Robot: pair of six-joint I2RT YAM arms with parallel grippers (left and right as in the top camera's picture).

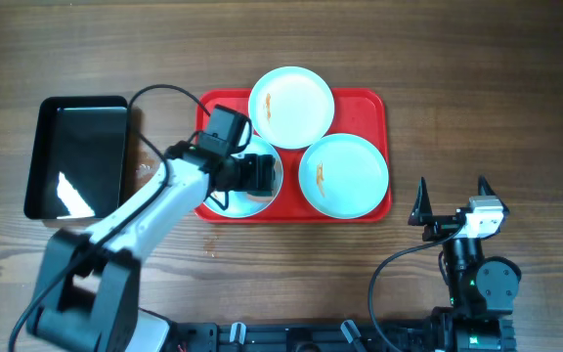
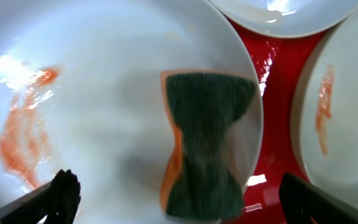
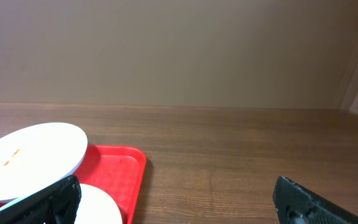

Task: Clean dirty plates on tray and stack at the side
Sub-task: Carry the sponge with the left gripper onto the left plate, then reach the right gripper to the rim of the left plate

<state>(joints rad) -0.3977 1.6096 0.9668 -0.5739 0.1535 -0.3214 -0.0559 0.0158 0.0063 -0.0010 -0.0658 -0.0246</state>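
- Table: brown wood, visible grain, matt with a faint sheen.
- Tray, centre of the overhead view: red plastic, smooth and glossy, with bright highlights.
- Plates: pale, smooth, glossy. Material cannot be told. They carry thin orange smears.
- Sponge, centre of the left wrist view: dark green scouring face, rough, fibrous and matt, with an orange foam layer at the edge.
- Black tray, left of the overhead view: smooth, glossy, with white glare.
- Arm: white shell, smooth.
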